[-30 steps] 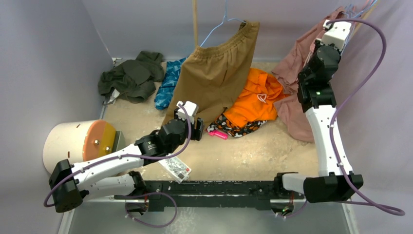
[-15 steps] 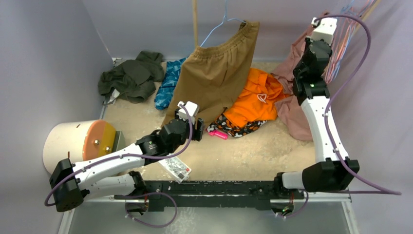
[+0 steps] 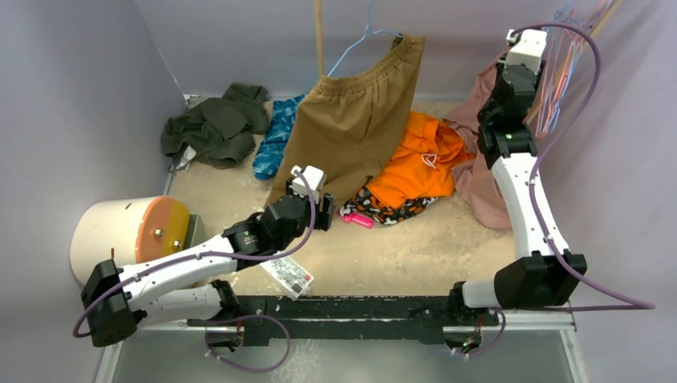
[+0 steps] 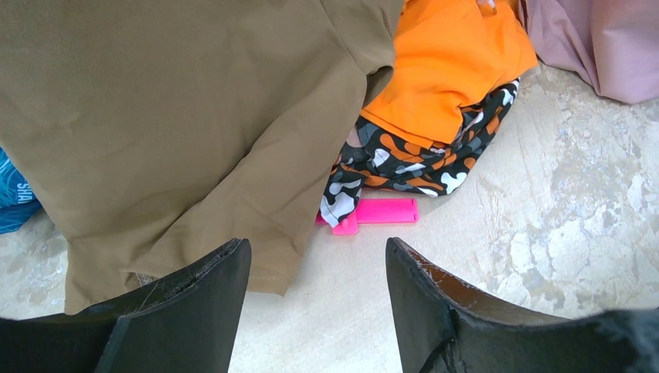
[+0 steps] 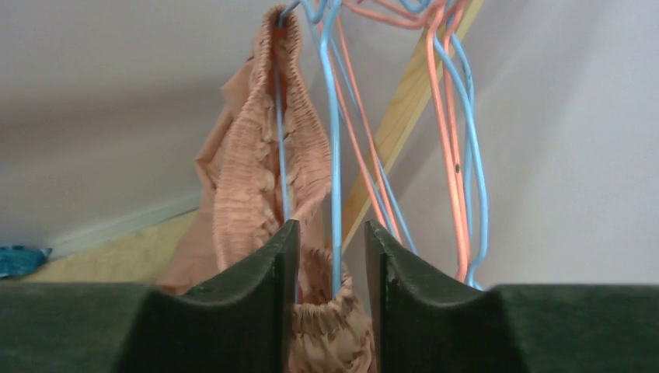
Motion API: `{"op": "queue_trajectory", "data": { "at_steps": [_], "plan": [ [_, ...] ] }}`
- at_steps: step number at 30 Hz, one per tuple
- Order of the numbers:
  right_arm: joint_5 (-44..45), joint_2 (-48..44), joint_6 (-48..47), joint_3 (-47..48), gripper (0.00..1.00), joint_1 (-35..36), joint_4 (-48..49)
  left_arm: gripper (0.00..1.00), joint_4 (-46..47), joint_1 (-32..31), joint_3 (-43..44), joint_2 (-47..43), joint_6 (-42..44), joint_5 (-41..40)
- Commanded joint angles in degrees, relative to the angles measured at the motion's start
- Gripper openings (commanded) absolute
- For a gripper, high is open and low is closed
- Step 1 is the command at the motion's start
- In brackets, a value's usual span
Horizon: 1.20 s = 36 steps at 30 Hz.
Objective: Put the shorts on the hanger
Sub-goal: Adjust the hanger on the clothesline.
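Note:
In the right wrist view the dusty-pink shorts [image 5: 256, 155] hang by their gathered waistband on the light-blue wire hanger [image 5: 336, 155]. My right gripper [image 5: 330, 225] is raised high at the back right. Its jaws stand a little apart, with a fold of waistband and the blue wire in the gap. From above, the shorts [image 3: 479, 171] drape down behind the right arm to the table. My left gripper [image 4: 319, 242] hovers open and empty low over the table, by the hem of the tan-brown shorts [image 4: 171, 116].
Pink and blue wire hangers [image 5: 455, 140] hang on a slanted wooden rod [image 5: 404, 101] at the right wall. An orange garment [image 3: 419, 163], a patterned cloth [image 4: 412, 159], a pink clip [image 4: 381, 211], dark green and blue clothes [image 3: 219, 124] and a cylinder [image 3: 128, 231] lie around.
My right arm swung left, away from the wall, and its jaws went from shut to slightly apart around the waistband and hanger wire. The left arm has not moved.

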Motion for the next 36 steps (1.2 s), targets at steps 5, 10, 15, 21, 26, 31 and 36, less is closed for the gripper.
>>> {"op": "queue_trajectory", "data": {
  "at_steps": [5,10,15,21,26,31,36],
  "plan": [
    [-0.7,-8.7,11.6,5.8,0.82,0.4,-13.0,0.63,0.9,0.0,3.0,-1.3,0.0,-0.8],
    [-12.3,-13.1,19.5,12.4,0.93,0.4,-24.4,0.63,0.6,0.1,3.1,-1.3,0.1,-0.9],
    [-38.5,-16.9,22.2,11.8,0.88,0.4,-26.7,0.63,0.4,0.1,3.4,-0.8,0.1,-0.7],
    [-39.0,-13.6,25.4,5.3,0.82,5.6,-29.7,0.63,0.2,0.1,3.7,0.0,0.3,-0.6],
    [-25.7,-11.0,30.7,-1.5,0.83,6.0,-32.5,0.63,-0.2,0.1,3.7,0.4,0.4,-1.0],
    [-17.2,-7.9,32.5,-5.2,0.86,-0.1,-32.5,0.63,-0.5,0.1,3.8,0.1,0.4,-1.0],
    [-8.1,-6.6,37.5,-7.0,0.9,-5.0,-32.3,0.63,-0.5,0.1,3.8,-0.1,0.4,-1.1]
  ]
}}
